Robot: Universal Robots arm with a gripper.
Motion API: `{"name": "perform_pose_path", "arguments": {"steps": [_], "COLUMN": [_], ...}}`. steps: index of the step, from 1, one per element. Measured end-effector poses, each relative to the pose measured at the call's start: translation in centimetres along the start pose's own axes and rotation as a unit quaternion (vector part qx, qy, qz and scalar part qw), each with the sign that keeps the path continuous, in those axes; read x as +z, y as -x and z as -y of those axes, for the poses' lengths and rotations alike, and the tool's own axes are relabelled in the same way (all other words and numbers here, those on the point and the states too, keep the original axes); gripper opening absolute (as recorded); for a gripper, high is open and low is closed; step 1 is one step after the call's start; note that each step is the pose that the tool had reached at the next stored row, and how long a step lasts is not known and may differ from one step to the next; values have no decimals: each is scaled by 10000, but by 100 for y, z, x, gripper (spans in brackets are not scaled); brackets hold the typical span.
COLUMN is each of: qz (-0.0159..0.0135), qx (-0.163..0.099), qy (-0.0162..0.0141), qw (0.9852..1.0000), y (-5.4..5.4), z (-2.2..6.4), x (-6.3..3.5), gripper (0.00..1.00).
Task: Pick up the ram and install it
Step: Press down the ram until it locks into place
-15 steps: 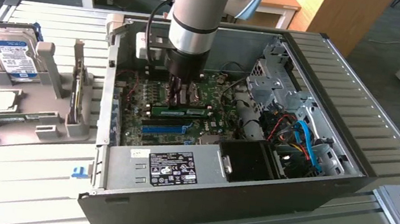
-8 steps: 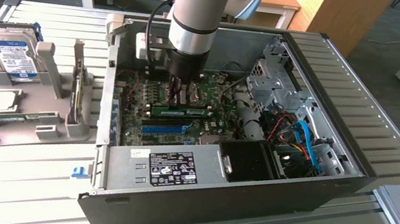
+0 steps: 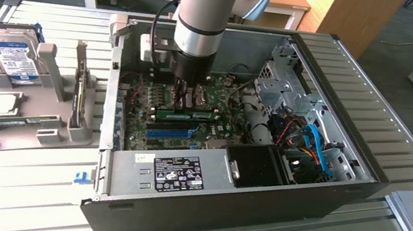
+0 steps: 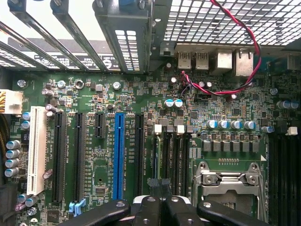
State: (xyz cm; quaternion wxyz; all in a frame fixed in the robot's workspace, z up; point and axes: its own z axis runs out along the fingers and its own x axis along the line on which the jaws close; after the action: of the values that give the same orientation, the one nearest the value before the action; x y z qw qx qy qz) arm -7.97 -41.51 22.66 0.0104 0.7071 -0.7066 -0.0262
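The computer case lies open on top, so access is from above; drive cage, cables and power supply crowd the motherboard.

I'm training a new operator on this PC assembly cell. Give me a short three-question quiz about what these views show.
1. True or false: the gripper is open wide.
2. The long coloured slot between black ones on the motherboard is: A red, B blue, C yellow.
3. Fill in: the hard drive stands ___ the computer case.
Key: 1 false; 2 B; 3 outside.
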Motion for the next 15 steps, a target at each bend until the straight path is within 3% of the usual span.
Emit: {"name": "perform_pose_path", "arguments": {"steps": [15], "qz": [12], "qx": [-1], "qy": [-1], "qw": [10000], "y": [-8], "z": [1], "x": [14], "gripper": [10]}}
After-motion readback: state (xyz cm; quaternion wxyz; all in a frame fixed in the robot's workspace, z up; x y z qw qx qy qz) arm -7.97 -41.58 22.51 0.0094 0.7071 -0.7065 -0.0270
